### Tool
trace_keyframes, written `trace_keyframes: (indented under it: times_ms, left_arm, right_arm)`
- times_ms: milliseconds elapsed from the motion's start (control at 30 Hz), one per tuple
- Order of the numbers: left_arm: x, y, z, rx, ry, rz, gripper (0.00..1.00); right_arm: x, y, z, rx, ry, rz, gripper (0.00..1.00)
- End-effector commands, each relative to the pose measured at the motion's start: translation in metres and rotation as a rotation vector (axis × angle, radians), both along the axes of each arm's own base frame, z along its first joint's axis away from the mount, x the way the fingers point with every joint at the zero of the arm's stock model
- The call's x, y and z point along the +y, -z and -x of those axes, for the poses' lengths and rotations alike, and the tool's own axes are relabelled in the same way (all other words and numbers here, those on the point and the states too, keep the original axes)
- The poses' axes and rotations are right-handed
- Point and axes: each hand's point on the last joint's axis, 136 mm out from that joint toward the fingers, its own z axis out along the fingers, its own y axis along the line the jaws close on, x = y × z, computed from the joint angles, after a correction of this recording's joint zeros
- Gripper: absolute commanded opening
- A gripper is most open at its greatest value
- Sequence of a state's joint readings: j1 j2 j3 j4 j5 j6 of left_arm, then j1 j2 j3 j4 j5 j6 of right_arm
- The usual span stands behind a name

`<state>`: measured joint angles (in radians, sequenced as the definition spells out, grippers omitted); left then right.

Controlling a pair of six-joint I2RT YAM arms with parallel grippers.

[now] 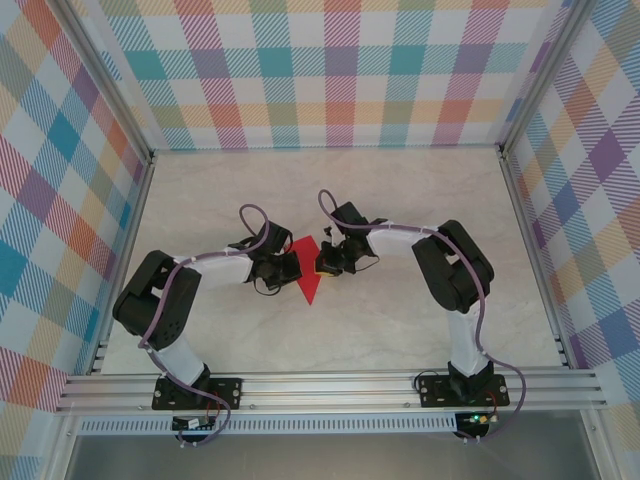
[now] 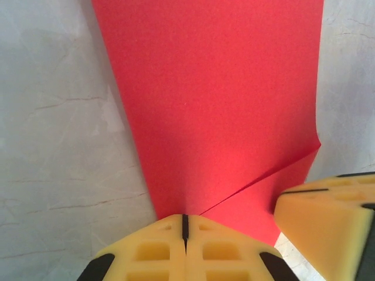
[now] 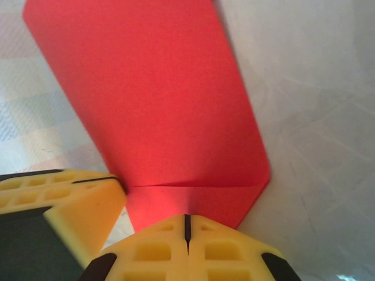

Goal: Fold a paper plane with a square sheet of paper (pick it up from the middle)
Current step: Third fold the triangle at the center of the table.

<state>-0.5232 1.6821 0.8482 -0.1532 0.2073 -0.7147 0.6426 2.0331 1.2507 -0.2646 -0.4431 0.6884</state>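
Yellow fingertips (image 2: 152, 252) of the left pincer (image 2: 184, 225) sit at the bottom centre of the left wrist view, clenched so that a thin dark seam is all that parts them; the square sheet of paper (image 2: 217, 99) spreads red from their tips toward the top of the frame; a slanting crease runs from the tips out to the sheet's lower right edge, where the right pincer (image 2: 328, 213) pokes in beside it.

Seen from the right wrist, the right pincer is clenched just as tight at bottom centre; a straight fold crosses the sheet just above its tips, leaving a narrow flap between fold and fingers; whether either pincer nips the paper or merely presses on it, I cannot tell.

From above, the sheet lies as a pointed red shape mid-frame on the pale tabletop (image 1: 420, 200), with the pincers meeting it from left and right.

The step in hand looks like setting a crease, and the shape already tapers like a dart. To do it well, one pincer should stay as an anchor while the other presses squarely on the fold line and slides slowly outward; the edges should be matched before the crease is sharpened; thin paper on a smooth tabletop may skid or buckle, so the two tips should not pull apart.
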Motion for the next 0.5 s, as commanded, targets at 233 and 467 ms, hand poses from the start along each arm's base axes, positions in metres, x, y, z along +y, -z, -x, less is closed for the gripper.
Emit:
trace_keyframes:
  times_ms: [233, 467]
  left_arm:
    - [-0.021, -0.047, 0.018, -0.094, 0.083, 0.058, 0.21]
    - [-0.05, -0.037, 0.041, -0.042, 0.151, 0.13, 0.2]
  right_arm:
    - [-0.009, 0.019, 0.007, 0.05, 0.062, 0.05, 0.03]
    - [-0.013, 0.022, 0.007, 0.078, 0.105, 0.08, 0.03]
